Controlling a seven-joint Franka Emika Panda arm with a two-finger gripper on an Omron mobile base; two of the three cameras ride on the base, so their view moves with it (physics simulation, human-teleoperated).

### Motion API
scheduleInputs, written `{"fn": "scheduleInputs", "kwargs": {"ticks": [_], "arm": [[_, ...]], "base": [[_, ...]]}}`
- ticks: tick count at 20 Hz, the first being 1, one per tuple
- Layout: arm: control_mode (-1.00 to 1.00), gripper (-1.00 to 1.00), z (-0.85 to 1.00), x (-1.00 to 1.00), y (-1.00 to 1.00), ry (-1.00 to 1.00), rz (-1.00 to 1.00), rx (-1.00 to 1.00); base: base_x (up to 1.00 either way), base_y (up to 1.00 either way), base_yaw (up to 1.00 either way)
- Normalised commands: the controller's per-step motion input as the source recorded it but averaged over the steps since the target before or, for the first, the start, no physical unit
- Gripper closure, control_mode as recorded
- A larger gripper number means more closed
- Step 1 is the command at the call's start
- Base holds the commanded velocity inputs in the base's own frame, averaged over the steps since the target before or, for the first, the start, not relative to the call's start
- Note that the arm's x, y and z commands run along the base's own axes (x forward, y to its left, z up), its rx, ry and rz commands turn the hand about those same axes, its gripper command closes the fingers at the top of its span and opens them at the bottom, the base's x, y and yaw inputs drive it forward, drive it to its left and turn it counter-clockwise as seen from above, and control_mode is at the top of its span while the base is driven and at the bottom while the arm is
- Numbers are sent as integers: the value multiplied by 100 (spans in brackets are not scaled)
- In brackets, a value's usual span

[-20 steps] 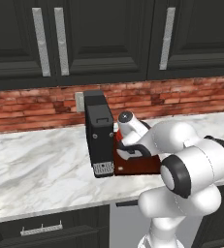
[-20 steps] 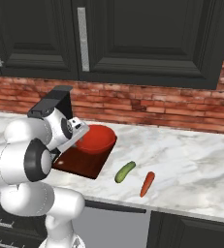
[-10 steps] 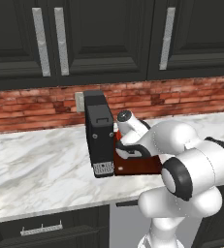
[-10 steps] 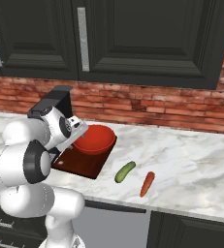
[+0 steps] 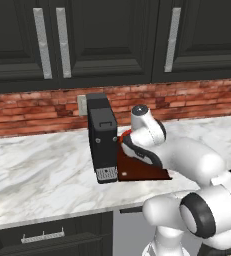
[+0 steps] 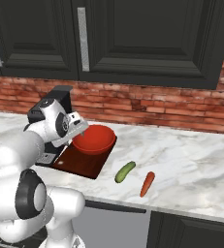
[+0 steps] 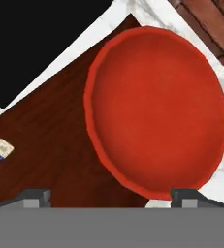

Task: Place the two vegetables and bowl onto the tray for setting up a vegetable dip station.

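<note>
The red bowl [image 6: 94,139] sits on the far end of the tray [image 6: 77,161], its rim overhanging one edge. Above it the gripper [image 7: 111,195] hangs with jaws wide, holding nothing. Cucumber [image 6: 124,172] and carrot [image 6: 147,183] lie on the marble table [image 6: 191,164], beside the tray.

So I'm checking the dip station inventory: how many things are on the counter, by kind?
Vegetables: 2, the cucumber and the carrot, both on the marble beside the tray.
Bowls: 1, the red bowl, on the tray.
Trays: 1, the wooden tray.
Appliances: 1, the black box-shaped appliance.
Total: 5.
</note>
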Motion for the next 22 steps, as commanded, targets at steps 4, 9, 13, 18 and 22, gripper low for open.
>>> {"fn": "scheduleInputs", "kwargs": {"ticks": [4, 9, 13, 18, 22], "arm": [[-100, -100, 22, -36, -40, 1, -24, 18], [-100, -100, 7, -15, -41, 6, -31, 9], [-100, -100, 0, -1, -43, 5, -33, 3], [-100, -100, -9, 5, -53, 10, -32, 0], [-100, -100, -20, 10, -64, 8, -24, 7]], "base": [[0, 0, 0], [0, 0, 0], [0, 0, 0], [0, 0, 0], [0, 0, 0]]}}
